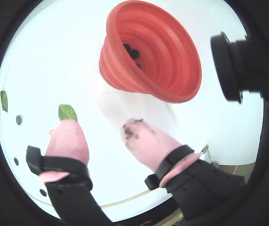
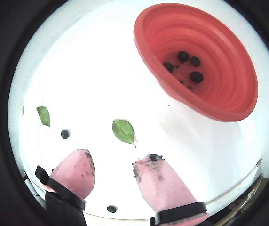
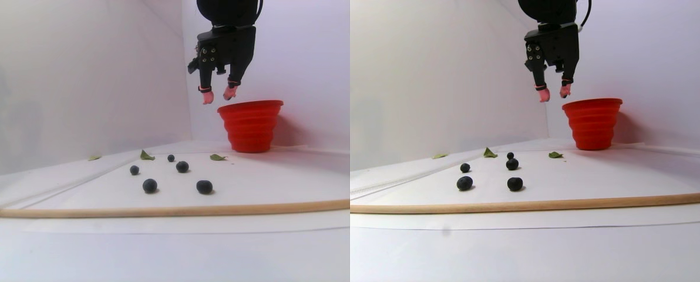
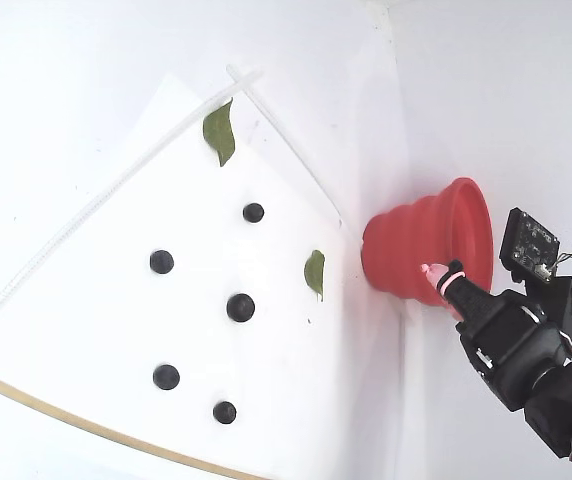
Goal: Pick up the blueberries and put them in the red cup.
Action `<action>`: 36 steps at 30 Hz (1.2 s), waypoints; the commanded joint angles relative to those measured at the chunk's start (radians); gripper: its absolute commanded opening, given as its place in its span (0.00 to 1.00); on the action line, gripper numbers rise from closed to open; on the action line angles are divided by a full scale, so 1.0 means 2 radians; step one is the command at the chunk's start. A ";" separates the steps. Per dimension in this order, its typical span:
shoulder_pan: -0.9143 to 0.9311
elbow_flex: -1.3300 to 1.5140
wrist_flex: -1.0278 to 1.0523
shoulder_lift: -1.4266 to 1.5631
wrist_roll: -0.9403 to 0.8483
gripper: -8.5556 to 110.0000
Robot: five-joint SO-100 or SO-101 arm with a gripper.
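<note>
In both wrist views the gripper [image 2: 113, 169] fills the near edge, its two soft pink fingertips [image 1: 68, 136] strapped to black fingers, spread apart with nothing between them; dark smudges stain the pads. In the stereo pair view the arm hangs from above with the gripper [image 3: 219, 94] pointing down in the air, level with the rim of the red cup [image 3: 250, 124] and just to its left.

On the white, matte table [image 4: 86, 330], loose blueberries [image 4: 240, 307] lie scattered: small, dull, near-black balls of slightly varied size, well apart from each other. Flat green leaves [image 2: 124, 131] rest among them. A thin wooden rod [image 3: 168, 209] runs along the front.

Beyond, the red cup [image 2: 205, 61] stands upright near the back wall, smooth with stepped ribs flaring to a thick rim. Several blueberries [image 2: 196, 76] sit on its bottom.
</note>
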 commanded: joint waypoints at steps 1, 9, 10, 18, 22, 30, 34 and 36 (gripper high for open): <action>-0.012 -0.008 0.004 0.089 0.007 0.20; -0.030 0.021 0.021 0.105 0.011 0.20; -0.031 0.023 0.024 0.106 0.011 0.20; -0.046 0.055 0.031 0.119 0.008 0.20; -0.055 0.077 0.034 0.127 0.007 0.20; -0.072 0.114 0.035 0.137 0.008 0.20; -0.079 0.125 0.035 0.137 0.006 0.21; -0.081 0.130 0.033 0.137 0.005 0.21</action>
